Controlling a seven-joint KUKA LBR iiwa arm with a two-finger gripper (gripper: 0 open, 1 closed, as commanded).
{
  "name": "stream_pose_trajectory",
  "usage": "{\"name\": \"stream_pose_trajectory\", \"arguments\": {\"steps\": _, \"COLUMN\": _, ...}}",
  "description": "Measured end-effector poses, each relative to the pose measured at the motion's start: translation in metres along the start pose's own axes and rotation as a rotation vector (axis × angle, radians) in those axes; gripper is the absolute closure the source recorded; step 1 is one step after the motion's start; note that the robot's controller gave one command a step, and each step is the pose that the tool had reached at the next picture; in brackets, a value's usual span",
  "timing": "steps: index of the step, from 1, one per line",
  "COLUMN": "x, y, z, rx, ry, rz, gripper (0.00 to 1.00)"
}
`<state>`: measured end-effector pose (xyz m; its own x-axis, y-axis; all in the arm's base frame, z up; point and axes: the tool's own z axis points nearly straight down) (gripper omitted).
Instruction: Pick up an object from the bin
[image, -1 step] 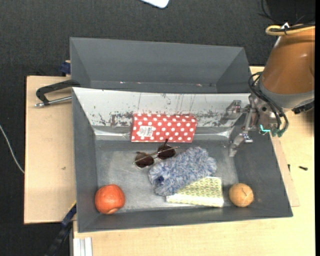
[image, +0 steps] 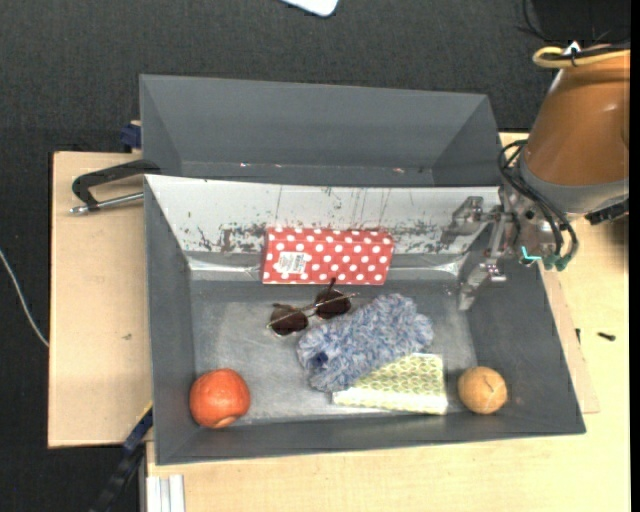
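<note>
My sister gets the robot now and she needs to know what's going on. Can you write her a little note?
Tool: near the back right corner of the grey metal bin, apart from every thing.
Things: red white-dotted box against the back wall; dark sunglasses before it; fuzzy blue knitted cloth mid-bin, overlapping a pale green patterned cloth; orange-red round fruit front left; tan round ball front right.
Done: nothing picked yet.
Left: choose one, grasp, lift out.

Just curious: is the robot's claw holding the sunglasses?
No, the sunglasses lie on the bin floor beside the blue fuzzy cloth, apart from the gripper by the right wall.
</note>
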<state>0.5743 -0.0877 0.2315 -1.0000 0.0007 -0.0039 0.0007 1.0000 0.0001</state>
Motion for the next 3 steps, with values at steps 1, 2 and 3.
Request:
{"name": "stream_pose_trajectory", "arguments": {"steps": 1, "x": 0.004, "y": 0.012, "z": 0.043, "rx": 0.001, "ry": -0.004, "rz": -0.072, "gripper": 0.0}}
{"name": "stream_pose_trajectory", "arguments": {"steps": 2, "x": 0.069, "y": 0.001, "z": 0.132, "rx": -0.001, "ry": 0.012, "rz": -0.027, "gripper": 0.0}}
{"name": "stream_pose_trajectory", "arguments": {"steps": 3, "x": 0.048, "y": 0.008, "z": 0.133, "rx": -0.001, "ry": -0.002, "rz": -0.055, "gripper": 0.0}}
